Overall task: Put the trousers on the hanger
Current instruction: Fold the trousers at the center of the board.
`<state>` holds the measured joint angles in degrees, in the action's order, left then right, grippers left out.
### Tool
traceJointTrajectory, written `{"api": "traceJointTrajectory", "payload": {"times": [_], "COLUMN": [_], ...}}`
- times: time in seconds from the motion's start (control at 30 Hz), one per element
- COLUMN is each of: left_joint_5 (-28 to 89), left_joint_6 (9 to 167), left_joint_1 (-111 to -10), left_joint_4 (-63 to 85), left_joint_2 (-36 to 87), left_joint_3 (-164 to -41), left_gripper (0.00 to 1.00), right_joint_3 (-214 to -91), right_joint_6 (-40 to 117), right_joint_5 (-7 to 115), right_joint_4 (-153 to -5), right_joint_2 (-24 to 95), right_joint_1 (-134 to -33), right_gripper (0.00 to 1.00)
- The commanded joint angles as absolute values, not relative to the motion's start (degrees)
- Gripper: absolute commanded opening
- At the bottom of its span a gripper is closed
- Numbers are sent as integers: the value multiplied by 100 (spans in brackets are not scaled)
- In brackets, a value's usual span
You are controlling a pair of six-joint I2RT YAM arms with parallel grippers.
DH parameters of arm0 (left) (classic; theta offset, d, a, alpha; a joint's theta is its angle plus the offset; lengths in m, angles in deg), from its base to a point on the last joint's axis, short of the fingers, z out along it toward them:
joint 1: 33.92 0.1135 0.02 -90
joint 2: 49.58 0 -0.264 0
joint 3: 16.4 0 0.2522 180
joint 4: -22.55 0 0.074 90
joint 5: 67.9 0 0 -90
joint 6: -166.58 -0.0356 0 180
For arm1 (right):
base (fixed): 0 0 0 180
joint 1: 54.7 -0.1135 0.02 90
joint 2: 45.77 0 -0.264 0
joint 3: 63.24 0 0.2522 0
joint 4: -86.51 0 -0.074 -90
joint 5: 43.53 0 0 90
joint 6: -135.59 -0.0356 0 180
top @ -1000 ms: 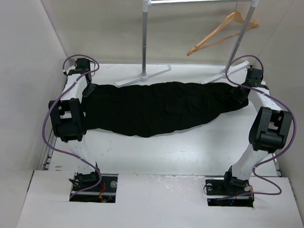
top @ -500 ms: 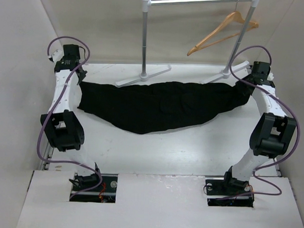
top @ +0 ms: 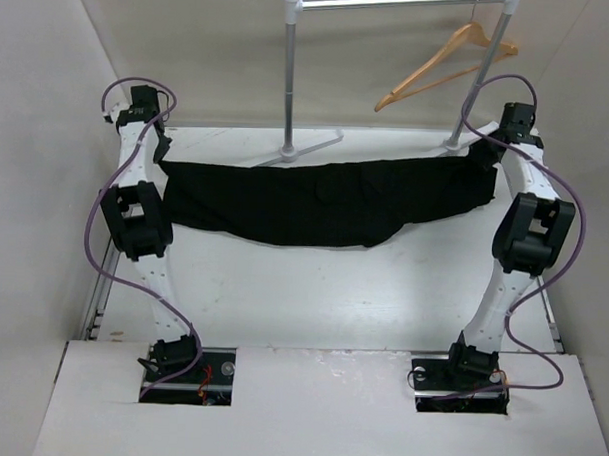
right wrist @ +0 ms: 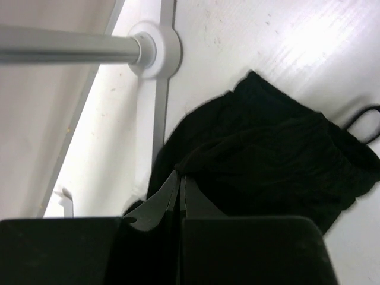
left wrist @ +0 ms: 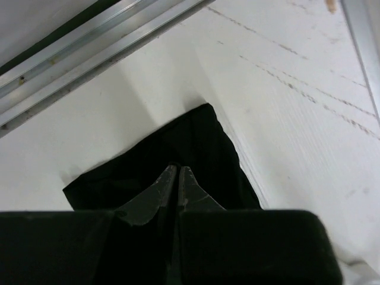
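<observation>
Over the last second both arms have risen and reached toward the back, and the black trousers (top: pixel 316 198) have gone from a deep, sagging belly to a flatter band strung across the middle of the top view from 9 to 3 o'clock. Its upper edge now overlaps the foot of the silver clothes rail (top: pixel 290 77). The left gripper (left wrist: pixel 178 170) has its fingers pressed together on one end of the cloth, and the right gripper (right wrist: pixel 179 177) is likewise clamped on the bunched opposite end, near the rail's round base. The wooden hanger (top: pixel 445 61) hangs untouched on the rail at 1 o'clock, well apart from the garment. The trousers look spread and under control, but the hanging itself is not yet begun.
</observation>
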<state>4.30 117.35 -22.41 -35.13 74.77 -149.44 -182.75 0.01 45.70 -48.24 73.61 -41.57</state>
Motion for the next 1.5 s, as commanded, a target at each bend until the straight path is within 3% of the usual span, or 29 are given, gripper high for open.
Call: {"api": "traceJointTrajectory", "payload": {"times": [0.0, 0.17, 0.23, 0.3, 0.4, 0.5, 0.63, 0.7, 0.73, 0.8, 0.87, 1.2, 1.37, 1.47], "left_joint_5": [250, 154, 214, 407, 496, 418, 530, 794, 952, 1294, 1585, 1709, 1333, 998], "left_joint_6": [11674, 11525, 11464, 11306, 11156, 11155, 11445, 11577, 11691, 11780, 11815, 11753, 11780, 11780], "left_joint_1": [-2105, -2122, -2131, -2131, -2148, -2096, -2025, -2130, -2200, -2280, -2298, -2315, -2315, -2245], "left_joint_4": [-3499, -2831, -2716, -2523, -2277, -2320, -1926, -1697, -1618, -1381, -1187, -1011, -1361, -1424], "left_joint_2": [7723, 8066, 8207, 8208, 7744, 6954, 5618, 5160, 5027, 4921, 4964, 5895, 5800, 5440], "left_joint_3": [-15451, -15540, -15566, -15505, -15015, -14129, -12126, -11281, -10973, -10541, -10373, -10890, -10830, -10444], "left_gripper": [0, 0, 8, 24, 48, 54, 53, 52, 52, 53, 53, 53, 21, 17], "right_joint_3": [-19036, -19644, -19706, -19662, -19618, -19285, -18312, -17644, -17345, -16843, -16482, -15198, -14557, -14249], "right_joint_6": [-125, -161, -239, -301, -231, -108, 24, -29, -72, -178, -213, -56, 24, 59], "right_joint_5": [4665, 4718, 4683, 4647, 4577, 4551, 4375, 4322, 4340, 4383, 4523, 4990, 4964, 4946], "right_joint_4": [-4817, -4773, -4773, -4835, -4879, -5010, -5361, -5668, -5809, -6021, -6126, -6566, -6680, -6724], "right_joint_2": [7823, 8369, 8449, 8449, 8248, 7722, 6817, 6351, 6157, 5822, 5602, 4872, 4521, 4336], "right_joint_1": [-4094, -4120, -4190, -4261, -4375, -4428, -4516, -4560, -4595, -4674, -4779, -5517, -5781, -5781], "right_gripper": [3, 3, 6, 19, 47, 58, 59, 54, 48, 21, 12, 26, 29, 30]}}
